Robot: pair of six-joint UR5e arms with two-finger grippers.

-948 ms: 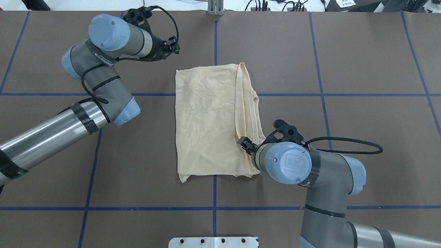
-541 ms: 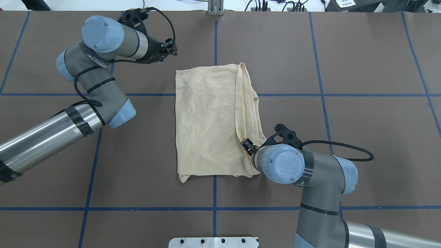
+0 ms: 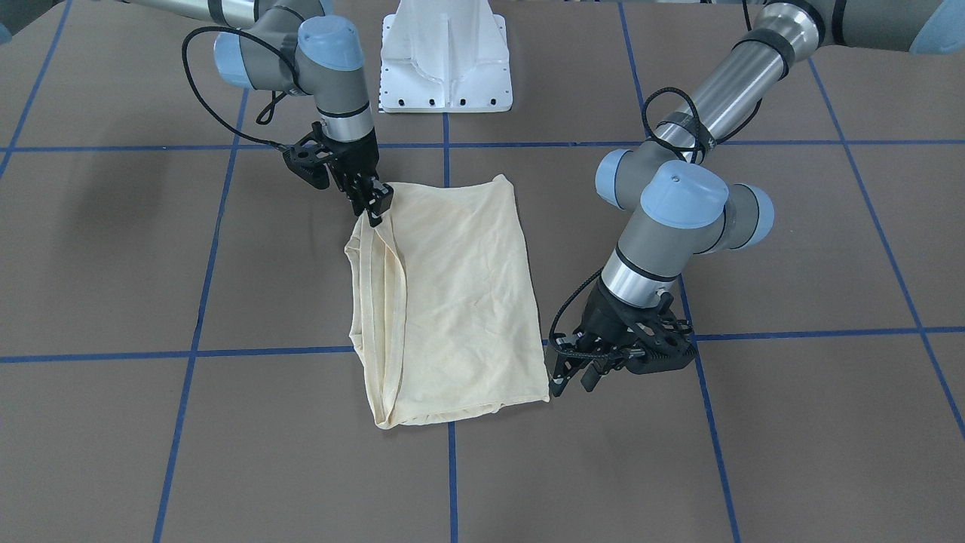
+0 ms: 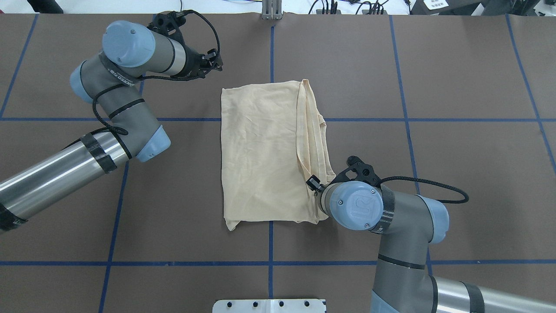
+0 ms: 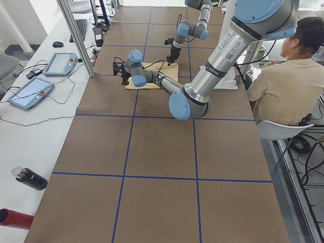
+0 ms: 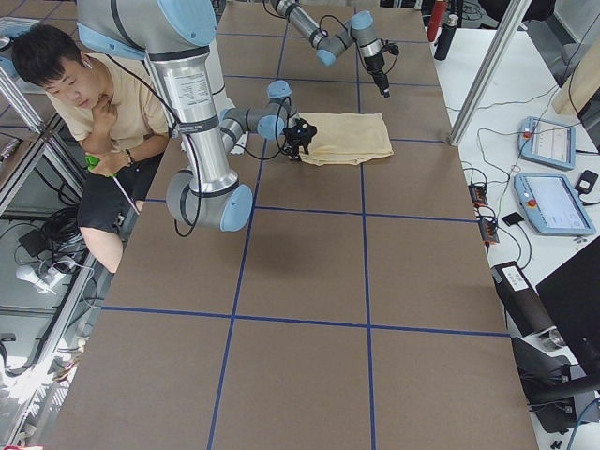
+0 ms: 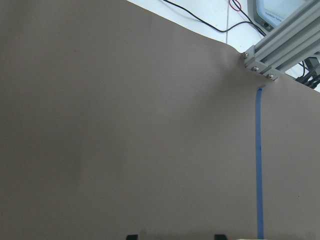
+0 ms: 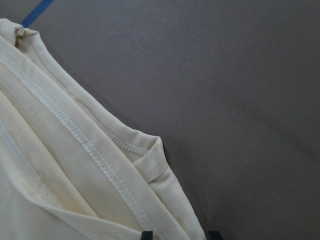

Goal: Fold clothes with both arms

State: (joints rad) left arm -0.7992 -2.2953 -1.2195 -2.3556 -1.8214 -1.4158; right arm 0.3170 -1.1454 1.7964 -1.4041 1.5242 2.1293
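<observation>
The right claw (image 3: 375, 211) points down at the shirt's right edge, close to the corner nearest the robot. Its fingertips (image 8: 146, 234) stand a little apart and hold nothing. The stitched, layered edge of the shirt (image 4: 260, 152) lies in the gap between them. I cannot tell whether the tips touch the cloth. The right arm (image 4: 408, 243) bends in over the table from the robot's side.

The left claw (image 3: 571, 379) is half open and empty. It is low over bare table, just beside the shirt's far left corner and not touching it. Its wrist camera sees the brown table (image 7: 125, 125), one blue tape line (image 7: 258, 165), a metal post (image 7: 280, 47) at the far edge, and a white surface with cables and a device beyond.

The shirt lies flat in the middle of the table, folded to a long rectangle and straddling the centre tape line. Its smooth edge runs along the robot's left, and the stacked hems and seams run along the robot's right. A white pedestal (image 3: 445, 68) stands between the arms.
</observation>
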